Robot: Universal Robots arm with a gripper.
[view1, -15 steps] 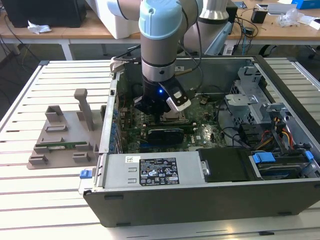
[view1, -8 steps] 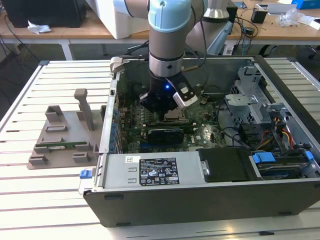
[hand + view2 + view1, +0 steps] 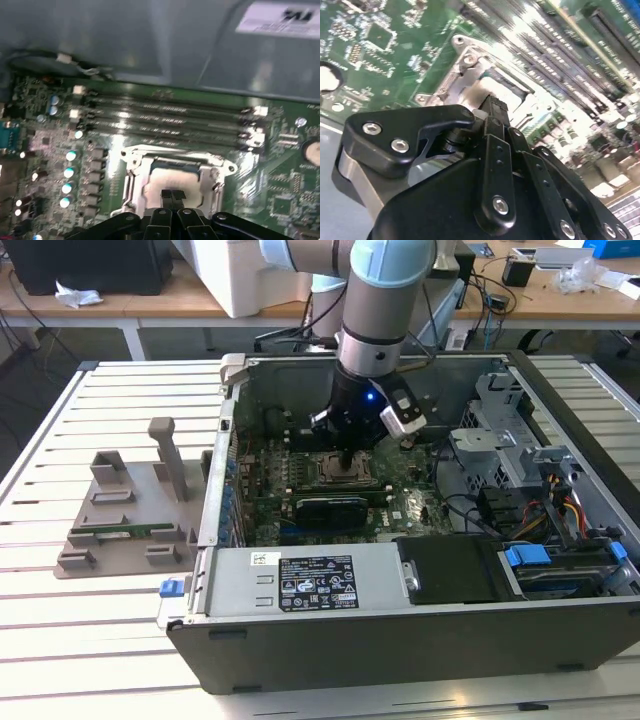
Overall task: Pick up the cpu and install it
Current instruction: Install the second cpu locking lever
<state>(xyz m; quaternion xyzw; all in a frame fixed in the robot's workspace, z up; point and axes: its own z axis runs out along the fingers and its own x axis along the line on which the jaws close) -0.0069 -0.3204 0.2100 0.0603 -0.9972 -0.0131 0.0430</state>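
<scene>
Exterior view: the gripper (image 3: pixel 347 462) is lowered inside the open computer case (image 3: pixel 400 630) over the socket frame (image 3: pixel 345 472); both wrist views: its fingers (image 3: pixel 172 196) are pinched together above the cpu (image 3: pixel 172 179), which lies within that frame (image 3: pixel 470 75).

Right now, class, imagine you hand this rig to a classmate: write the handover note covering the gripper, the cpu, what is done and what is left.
Gripper: down inside the computer case, jaws look shut, tips at or just above the cpu.
Cpu: lies silver side up inside the socket frame on the motherboard; not gripped by its edges.
Done: cpu picked up and brought to the socket.
Left: whether it is fully seated cannot be told; the arm is not yet clear of the case.
</scene>
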